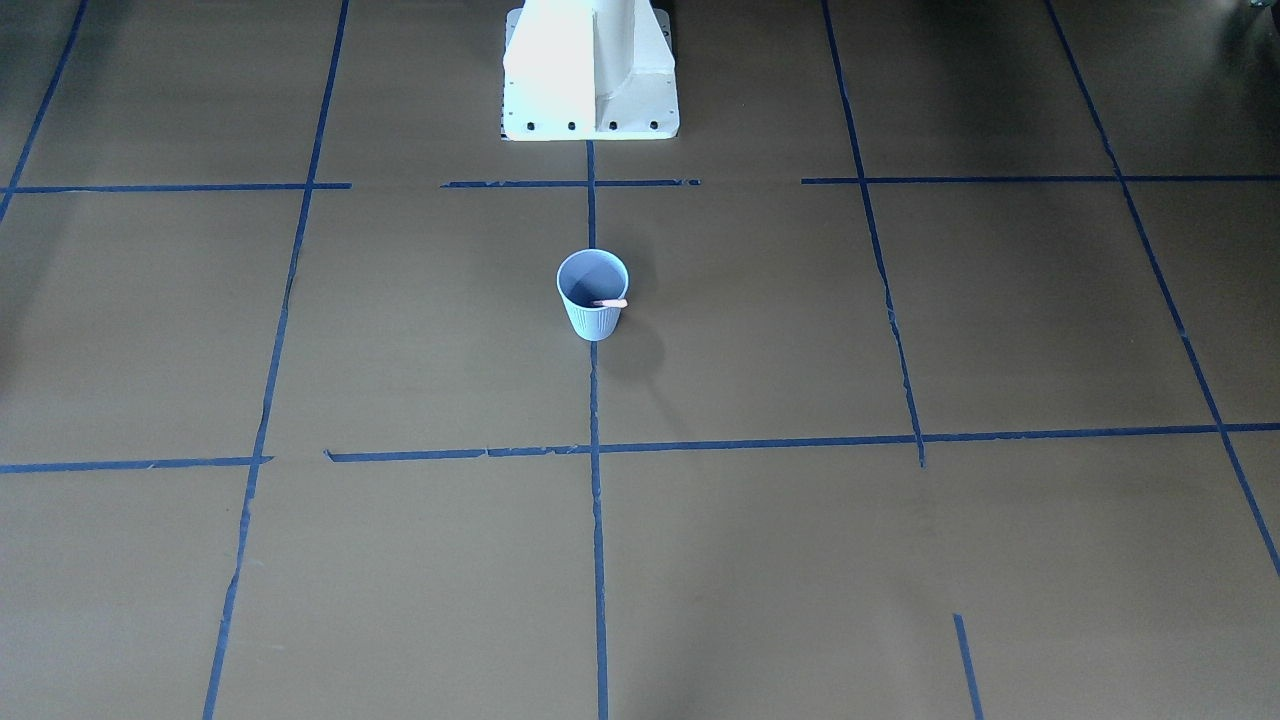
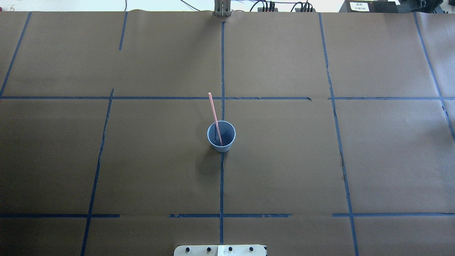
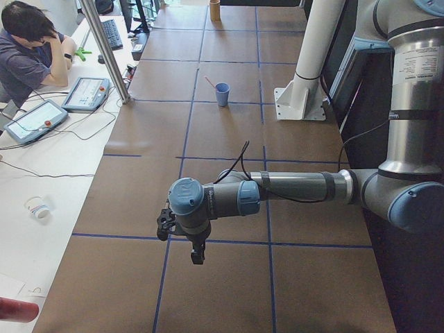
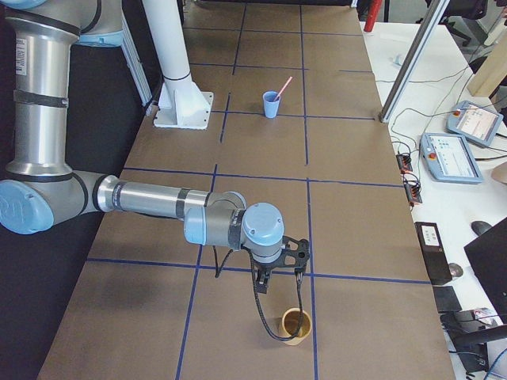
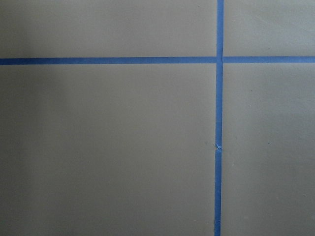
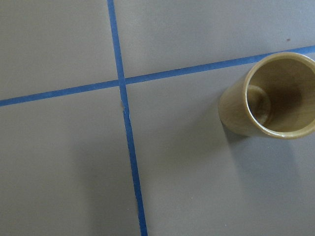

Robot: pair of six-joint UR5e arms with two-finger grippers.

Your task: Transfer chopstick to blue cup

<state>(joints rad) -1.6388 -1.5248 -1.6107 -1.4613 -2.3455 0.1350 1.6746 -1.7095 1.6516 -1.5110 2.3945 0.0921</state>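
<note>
I see the pink chopstick (image 2: 214, 115) standing in the blue cup (image 2: 229, 135). Its lower end rests inside near the robot-side wall, and its shaft leans out over the rim on the side away from the robot. The blue cup sits upright on the centre tape line (image 2: 221, 185), well apart from both arms. I judge the transfer done.

If I had to regrip the chopstick, I'd expect it to be light, stiff, thin and probably slick. I'd pinch it across the free shaft a little above the rim and draw it out along its lean. The blue cup looks light too, so a sideways nudge could tip it.

The left gripper (image 3: 198, 258) hangs over bare table at its own end, and the right gripper (image 4: 261, 289) hangs just beside an empty wooden cup (image 6: 275, 98). Each shows only in a side view, and their jaws stand wide open.
</note>
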